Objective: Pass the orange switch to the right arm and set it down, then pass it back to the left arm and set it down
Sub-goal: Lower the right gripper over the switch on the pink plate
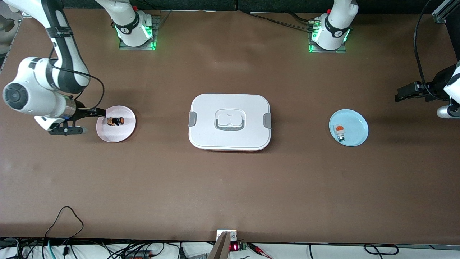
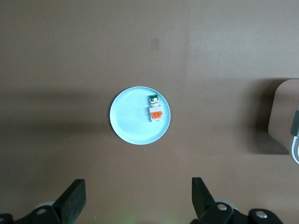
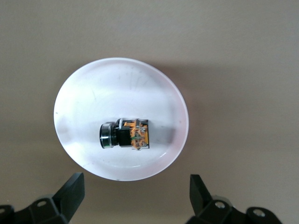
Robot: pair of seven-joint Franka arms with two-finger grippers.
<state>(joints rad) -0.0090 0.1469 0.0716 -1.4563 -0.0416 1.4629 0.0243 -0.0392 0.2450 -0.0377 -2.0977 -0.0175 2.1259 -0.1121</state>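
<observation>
On the pink plate at the right arm's end lies the orange switch.
Right gripper hovers over it, fingers spread; left gripper, also spread, waits above the blue plate; white box sits between.

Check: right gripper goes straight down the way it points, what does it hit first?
Likely the orange switch lying on the pink plate. The right gripper hangs open over the plate, jaws straddling it; its height above it is unclear.
</observation>
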